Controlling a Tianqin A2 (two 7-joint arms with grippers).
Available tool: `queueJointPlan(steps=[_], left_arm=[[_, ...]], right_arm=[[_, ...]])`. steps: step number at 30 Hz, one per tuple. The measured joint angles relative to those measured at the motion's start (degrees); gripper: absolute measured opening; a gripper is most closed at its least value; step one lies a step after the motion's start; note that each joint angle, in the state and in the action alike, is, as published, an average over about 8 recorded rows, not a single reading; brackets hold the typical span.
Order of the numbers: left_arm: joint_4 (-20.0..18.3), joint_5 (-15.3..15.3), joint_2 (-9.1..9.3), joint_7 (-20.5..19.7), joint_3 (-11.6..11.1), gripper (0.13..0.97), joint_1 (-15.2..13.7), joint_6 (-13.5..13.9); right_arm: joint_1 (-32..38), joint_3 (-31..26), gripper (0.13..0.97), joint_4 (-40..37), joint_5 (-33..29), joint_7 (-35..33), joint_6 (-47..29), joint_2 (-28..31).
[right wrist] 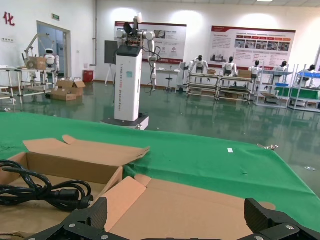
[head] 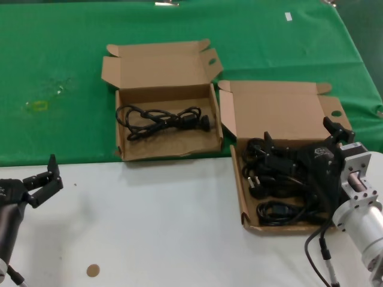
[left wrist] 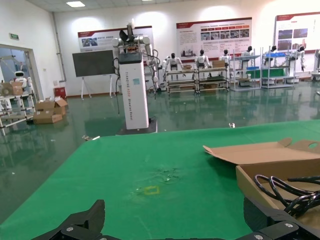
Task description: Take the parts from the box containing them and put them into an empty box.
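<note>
The box containing the parts [head: 245, 203] stands at the right with its lid [right wrist: 200, 205] open. A tangle of black power cords [head: 278, 185] fills it. My right gripper [head: 299, 134] [right wrist: 177, 216] hovers open over the back of this tangle, gripping nothing. The other box [head: 167, 153], with a ragged front wall, sits left of it on the green cloth. One coiled black cord [head: 161, 119] [right wrist: 45, 192] [left wrist: 285, 190] lies inside. My left gripper [head: 51, 177] [left wrist: 175, 220] waits open at the near left, well short of that box [left wrist: 260, 190].
A green cloth [head: 60, 72] covers the far half of the table, and the near half is white [head: 149, 227]. A small brown disc [head: 92, 270] lies near the front edge. A faint yellow mark [head: 39, 106] shows on the cloth at the left.
</note>
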Motion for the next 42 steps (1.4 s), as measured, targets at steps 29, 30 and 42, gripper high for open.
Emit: queueJointPlan(steps=[29, 30, 42], left_arm=[[0.0, 0.0, 0.0, 0.0, 0.0, 0.966, 0.0, 0.0], [0.0, 0.0, 0.0, 0.0, 0.0, 0.966, 0.0, 0.0], [0.0, 0.0, 0.0, 0.0, 0.0, 0.966, 0.0, 0.0]], right_arm=[[0.0, 0.0, 0.966, 0.0, 0.0, 0.0, 0.0, 0.0], [0.0, 0.0, 0.966, 0.0, 0.0, 0.0, 0.0, 0.0], [0.0, 0.0, 0.966, 0.0, 0.0, 0.0, 0.0, 0.0]])
